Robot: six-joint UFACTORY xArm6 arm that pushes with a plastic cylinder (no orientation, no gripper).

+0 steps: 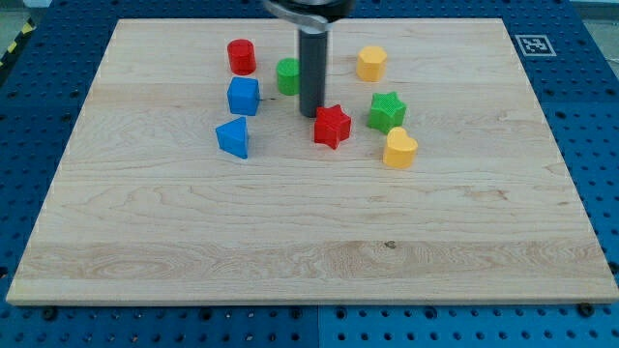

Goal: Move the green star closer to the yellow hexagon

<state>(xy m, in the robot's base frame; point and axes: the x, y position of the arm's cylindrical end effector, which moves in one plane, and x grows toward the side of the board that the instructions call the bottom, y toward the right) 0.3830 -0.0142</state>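
The green star [386, 111] lies right of centre in the view's upper half. The yellow hexagon [370, 63] lies above it, slightly to the left, with a gap between them. My tip [309, 114] rests on the board left of the green star, with the red star [332, 126] between them, close to the tip's right. The rod partly hides a green round block [287, 75] on its left.
A yellow heart [399, 149] sits just below the green star. A red cylinder [241, 56], a blue cube [244, 96] and a blue triangular block [233, 137] stand to the tip's left. The wooden board [309, 242] ends at blue perforated table edges.
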